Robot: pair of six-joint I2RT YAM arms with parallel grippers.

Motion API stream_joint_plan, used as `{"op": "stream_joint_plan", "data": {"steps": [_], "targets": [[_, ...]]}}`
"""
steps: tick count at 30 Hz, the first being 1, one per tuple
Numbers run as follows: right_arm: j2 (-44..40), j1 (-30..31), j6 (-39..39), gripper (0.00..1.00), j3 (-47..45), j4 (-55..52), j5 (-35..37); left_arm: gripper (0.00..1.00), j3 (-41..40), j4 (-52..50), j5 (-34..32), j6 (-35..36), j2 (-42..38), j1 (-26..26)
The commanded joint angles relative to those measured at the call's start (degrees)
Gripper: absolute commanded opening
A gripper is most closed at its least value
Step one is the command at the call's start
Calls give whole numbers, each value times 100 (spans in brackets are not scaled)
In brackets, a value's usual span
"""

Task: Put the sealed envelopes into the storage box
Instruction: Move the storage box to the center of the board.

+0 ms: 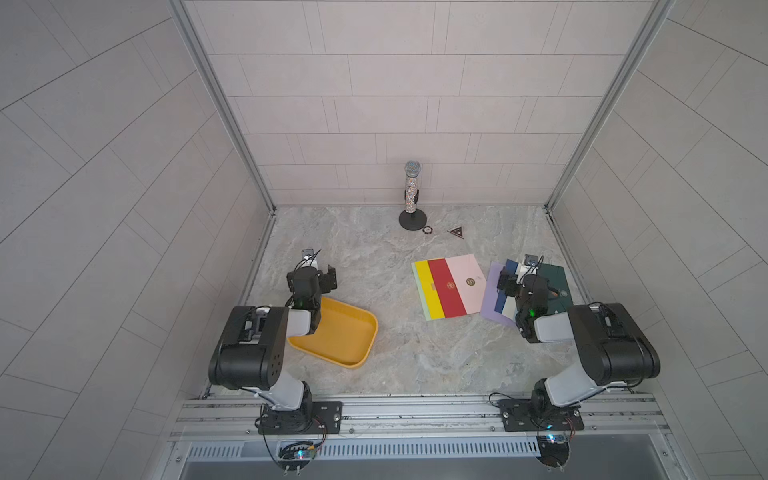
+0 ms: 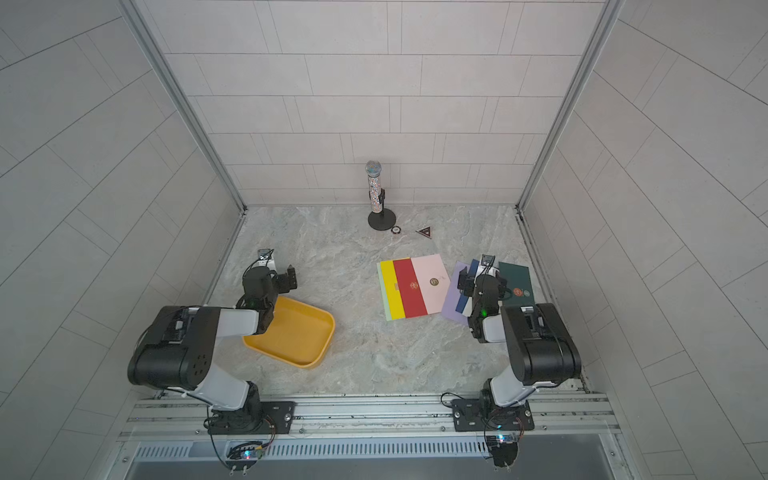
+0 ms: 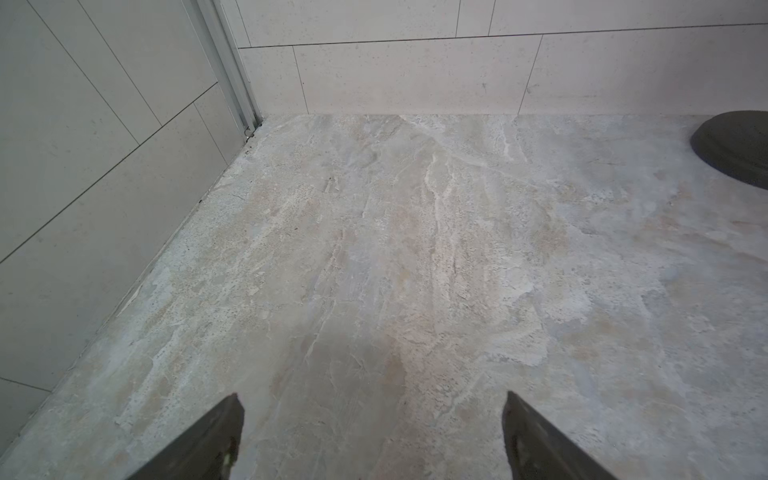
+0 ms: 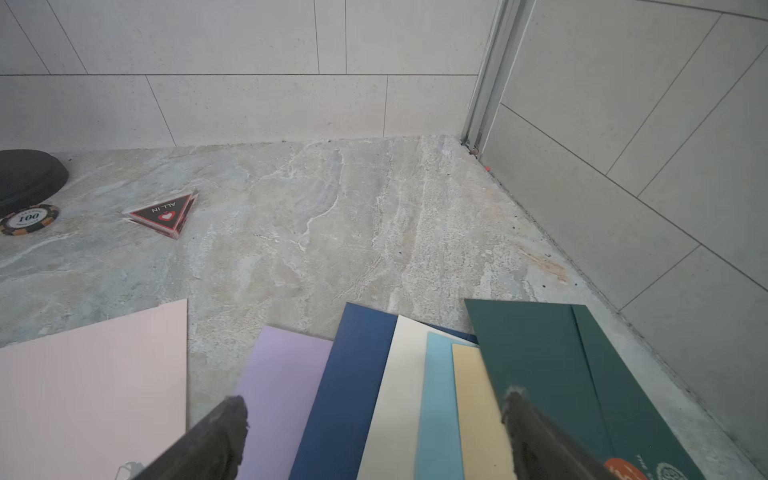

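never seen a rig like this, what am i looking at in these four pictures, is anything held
Two robot arms stand on a rail at the near edge of the table. The two wide pictures come from two cameras overhead; the two close ones from a camera on each wrist. On it lie the storage box, a yellow tray, and the sealed envelopes in two fans: yellow, red and pink in one, lilac, blues, cream and dark green in the other. At the back are a glittery microphone, a poker chip and a dark triangle. The left end effector and the right end effector are both open, holding nothing.
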Motion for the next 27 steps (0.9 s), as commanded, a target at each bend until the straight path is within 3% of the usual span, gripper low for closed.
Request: {"op": "stream_joint_plan", "data": {"steps": [1, 27], "targets": [[15, 27, -55, 100, 79, -34, 75, 100, -63, 72, 24, -43, -54, -1], [20, 60, -72, 100, 95, -50, 159, 100, -65, 88, 25, -40, -33, 1]]}}
